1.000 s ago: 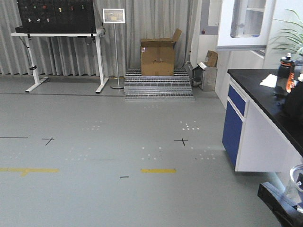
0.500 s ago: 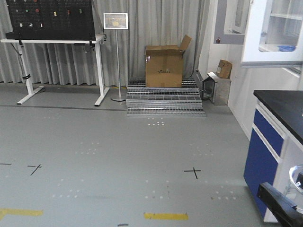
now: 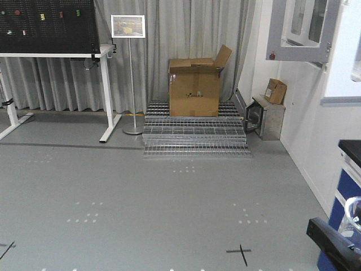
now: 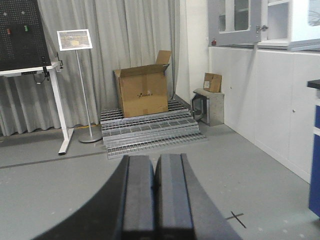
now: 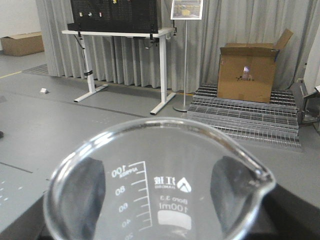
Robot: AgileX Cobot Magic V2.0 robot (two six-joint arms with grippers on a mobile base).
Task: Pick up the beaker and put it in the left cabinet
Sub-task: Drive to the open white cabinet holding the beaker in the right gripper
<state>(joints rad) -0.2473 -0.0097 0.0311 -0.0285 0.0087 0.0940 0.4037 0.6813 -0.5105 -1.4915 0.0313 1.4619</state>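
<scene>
Up close in the right wrist view, the beaker (image 5: pixel 170 185) is seen clamped upright in the right gripper (image 5: pixel 152 210), so it's best carried level and driven gently until the left cabinet is reached. Only a sliver of glass is caught at the front view's lower right, while the left gripper (image 4: pixel 154 195) is shown pinched shut, empty, in its own view.

We see the beaker (image 5: pixel 160 150) filling the near frame, pouring lip to the right, its white scale reading 100 ml. Our right gripper (image 5: pixel 155 210) shows dark pads (image 5: pixel 227 185) through both glass sides. Far off, a cardboard box (image 5: pixel 247 72) sits on metal grating (image 5: pixel 245 120).
</scene>
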